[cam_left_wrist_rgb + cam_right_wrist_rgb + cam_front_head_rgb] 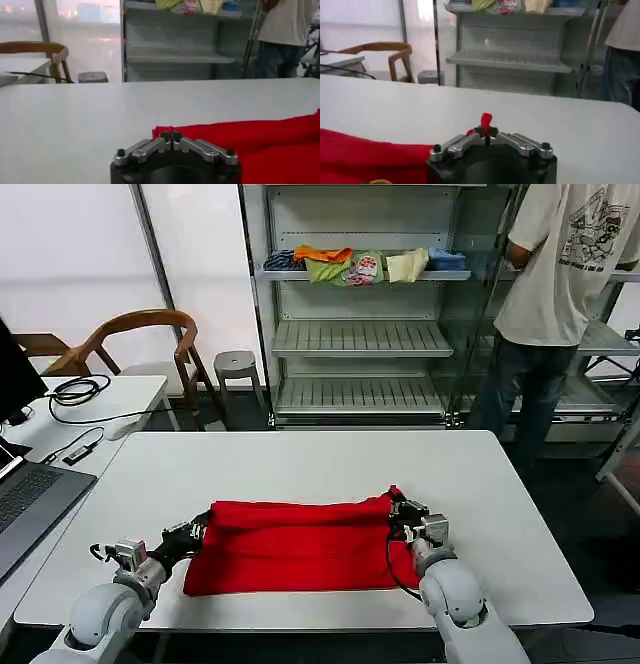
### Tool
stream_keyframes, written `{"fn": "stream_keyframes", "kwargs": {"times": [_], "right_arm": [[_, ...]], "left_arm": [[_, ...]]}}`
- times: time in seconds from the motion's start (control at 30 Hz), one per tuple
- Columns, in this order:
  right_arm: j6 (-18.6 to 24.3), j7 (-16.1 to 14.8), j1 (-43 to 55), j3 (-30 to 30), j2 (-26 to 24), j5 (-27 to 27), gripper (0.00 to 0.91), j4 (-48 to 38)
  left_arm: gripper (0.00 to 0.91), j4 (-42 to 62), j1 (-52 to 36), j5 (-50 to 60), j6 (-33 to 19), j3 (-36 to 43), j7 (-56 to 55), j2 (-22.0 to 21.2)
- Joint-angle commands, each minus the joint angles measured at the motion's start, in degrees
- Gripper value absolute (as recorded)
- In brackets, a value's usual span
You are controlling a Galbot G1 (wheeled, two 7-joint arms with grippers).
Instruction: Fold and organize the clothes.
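Note:
The clothes are one bright red T-shirt [300,546], folded into a long band across the near half of the white table [320,464]; its print is hidden. My left gripper [200,532] is shut on the shirt's left end, where the red edge [210,137] lies just past the closed fingertips [170,135]. My right gripper [398,509] is shut on the right end. A small tuft of red cloth [486,120] sticks up between its pinched fingers, and the rest of the shirt [365,157] lies beside it.
A laptop [25,504] and cables [75,392] sit on a side desk at the left. Behind the table stand a wooden chair [140,334], a stool [238,366] and a metal shelf unit [360,304] with small folded garments. A person [555,304] stands at the shelves.

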Motion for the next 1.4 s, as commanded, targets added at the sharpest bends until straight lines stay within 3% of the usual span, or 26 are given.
{"fn": "stream_keyframes", "kwargs": {"times": [0.03,0.37,0.8,1.4], "right_arm": [[-0.2,0.0,-2.9,-0.2,-0.7,0.2,0.0,3.6],[-0.8,0.3,-3.9,-0.1,-1.0,0.5,0.0,5.2],[0.0,0.0,-2.9,0.0,-0.8,-0.5,0.0,1.1],[0.3,-0.2,-3.1,0.5,-0.3,-0.8,0.0,-0.4]], "left_arm": [[0.02,-1.9,1.9,0.3,0.1,-0.5,0.0,0.0],[0.02,-3.7,3.7,0.2,0.8,-1.9,-0.1,0.2],[0.02,-4.2,5.4,1.4,1.1,-2.2,-0.5,-0.6],[0.02,-9.5,9.4,2.3,5.6,-4.6,-3.0,-0.8]]}}
